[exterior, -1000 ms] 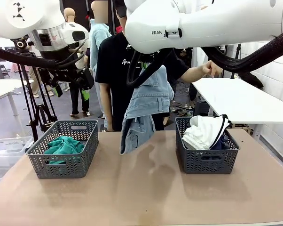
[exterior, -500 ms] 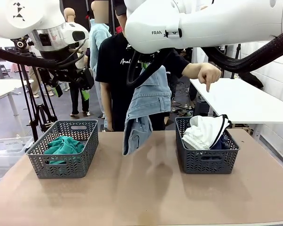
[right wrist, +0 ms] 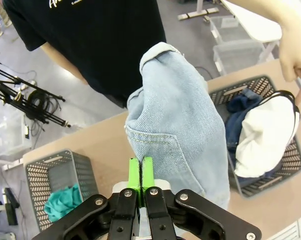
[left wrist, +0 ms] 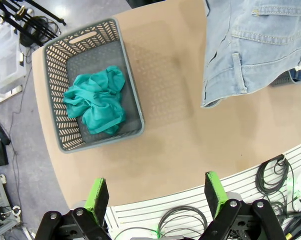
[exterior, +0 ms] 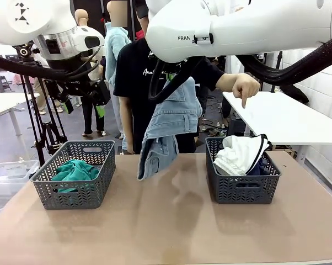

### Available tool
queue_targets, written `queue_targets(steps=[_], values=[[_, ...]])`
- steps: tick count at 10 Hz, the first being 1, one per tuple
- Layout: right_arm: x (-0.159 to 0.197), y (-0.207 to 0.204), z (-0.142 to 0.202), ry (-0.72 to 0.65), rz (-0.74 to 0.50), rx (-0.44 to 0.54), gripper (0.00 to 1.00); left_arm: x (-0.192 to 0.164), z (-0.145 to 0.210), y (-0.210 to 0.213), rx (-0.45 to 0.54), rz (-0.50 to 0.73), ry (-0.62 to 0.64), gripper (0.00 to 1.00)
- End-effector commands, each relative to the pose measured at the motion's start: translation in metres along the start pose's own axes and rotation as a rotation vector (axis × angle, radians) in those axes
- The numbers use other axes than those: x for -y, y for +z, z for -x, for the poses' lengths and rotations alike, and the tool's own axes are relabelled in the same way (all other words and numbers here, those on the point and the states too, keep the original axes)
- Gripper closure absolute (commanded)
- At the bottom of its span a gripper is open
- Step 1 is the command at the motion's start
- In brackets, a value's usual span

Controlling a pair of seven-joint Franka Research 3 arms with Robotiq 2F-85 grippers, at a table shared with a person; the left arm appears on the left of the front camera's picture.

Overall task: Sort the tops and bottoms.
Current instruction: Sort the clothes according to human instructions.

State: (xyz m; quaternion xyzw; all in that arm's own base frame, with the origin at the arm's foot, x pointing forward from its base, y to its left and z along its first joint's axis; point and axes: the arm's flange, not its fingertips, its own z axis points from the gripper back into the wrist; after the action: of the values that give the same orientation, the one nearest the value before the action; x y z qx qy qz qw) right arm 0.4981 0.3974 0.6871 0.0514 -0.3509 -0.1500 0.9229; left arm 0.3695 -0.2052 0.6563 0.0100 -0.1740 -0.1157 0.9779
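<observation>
Right gripper (right wrist: 140, 172), fingers clamped on light blue denim shorts (exterior: 171, 124) hanging betw. two grey baskets, w/ left gripper (left wrist: 158, 197) fingers apart; thin pinch could slip, dropping shorts onto surface (exterior: 171, 221).

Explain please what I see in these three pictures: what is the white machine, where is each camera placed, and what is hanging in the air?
The white machine is a robot with two arms; each ends in a two-finger gripper with green pads. The front view looks across a brown table toward a person standing at the far side. The other two pictures come from cameras on the wrists, looking along the fingers.

The left gripper is open and holds nothing, high above the table. The right gripper is shut on the light blue denim shorts, which hang in the air between two grey baskets.

The left basket holds a teal-green garment. The right basket holds white shorts on top of dark blue jeans. The person's hand points down toward the right basket.
</observation>
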Motion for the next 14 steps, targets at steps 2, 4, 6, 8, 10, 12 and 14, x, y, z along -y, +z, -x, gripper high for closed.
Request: queue_targets(steps=[2, 4, 6, 8, 10, 12, 14], values=[[0.004, 0.027, -0.008, 0.016, -0.003, 0.022, 1.0, -0.002, 0.0, 0.001, -0.005, -0.001, 0.003, 0.0], [0.03, 0.085, -0.033, 0.003, 0.012, 0.069, 1.0, -0.002, 0.0, 0.001, -0.005, -0.001, 0.003, 0.0], [0.062, 0.13, -0.046, -0.003, 0.038, 0.11, 1.0, -0.002, 0.0, 0.001, -0.005, -0.001, 0.003, 0.0], [0.104, 0.136, -0.059, -0.027, 0.073, 0.101, 1.0, -0.002, 0.0, 0.001, -0.005, -0.001, 0.003, 0.0], [0.154, 0.124, -0.074, -0.222, 0.21, 0.161, 1.0, -0.002, 0.0, 0.001, -0.005, -0.001, 0.003, 0.0], [0.182, 0.112, -0.081, -0.28, 0.227, 0.141, 1.0, -0.002, 0.0, 0.001, -0.005, -0.001, 0.003, 0.0], [0.194, 0.093, -0.085, -0.33, 0.36, 0.126, 1.0, -0.002, 0.0, 0.001, -0.005, -0.001, 0.003, 0.0]])
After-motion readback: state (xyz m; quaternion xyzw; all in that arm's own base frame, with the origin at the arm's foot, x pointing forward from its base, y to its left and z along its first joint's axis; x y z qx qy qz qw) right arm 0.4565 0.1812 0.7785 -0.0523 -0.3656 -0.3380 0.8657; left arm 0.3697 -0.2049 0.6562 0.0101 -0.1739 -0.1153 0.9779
